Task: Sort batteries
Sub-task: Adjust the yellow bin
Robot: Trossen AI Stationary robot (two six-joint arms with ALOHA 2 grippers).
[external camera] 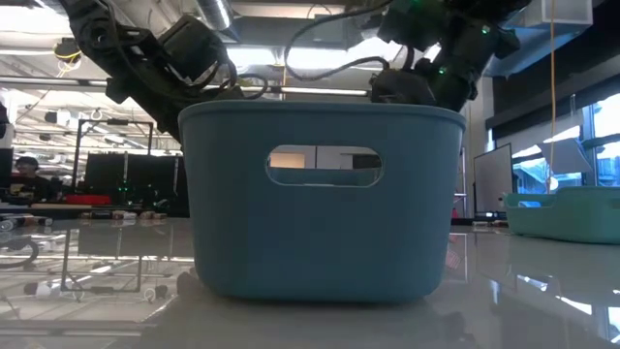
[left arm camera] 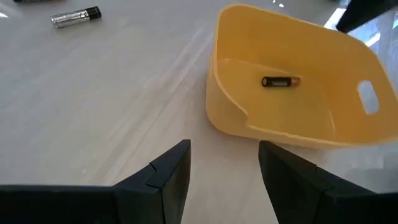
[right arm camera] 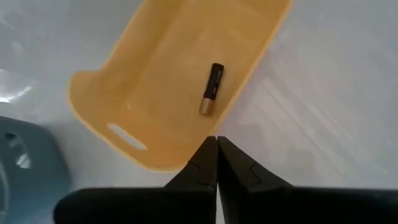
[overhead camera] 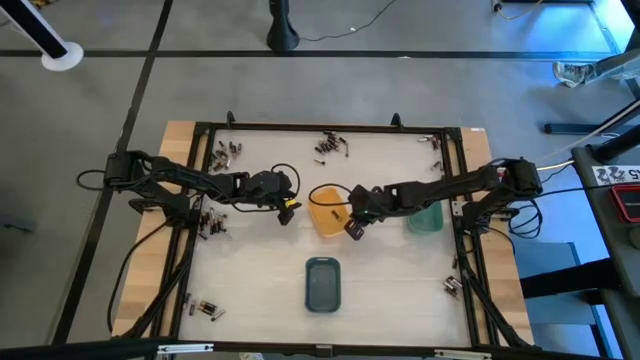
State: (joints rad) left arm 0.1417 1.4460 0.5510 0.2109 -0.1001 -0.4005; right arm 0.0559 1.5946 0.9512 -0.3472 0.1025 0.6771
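An orange tray (overhead camera: 327,210) stands mid-table with one dark, gold-ended battery (right arm camera: 211,89) lying on its floor, also seen in the left wrist view (left arm camera: 280,81). My left gripper (overhead camera: 288,210) hovers open just left of the tray, nothing between its fingers (left arm camera: 168,171). My right gripper (overhead camera: 353,228) is shut and empty, tilted down over the tray's near right rim (right arm camera: 216,149). Loose batteries lie in small groups around the table, at the far left (overhead camera: 225,152), far middle (overhead camera: 330,145) and left edge (overhead camera: 210,222). A silvery one (left arm camera: 76,17) lies on bare table.
A slate-blue tray (overhead camera: 322,283) stands near the front middle and fills the low view (external camera: 320,194). A green tray (overhead camera: 425,215) sits right of the orange one, under my right arm. More batteries lie near the front left (overhead camera: 205,308) and right edge (overhead camera: 452,285).
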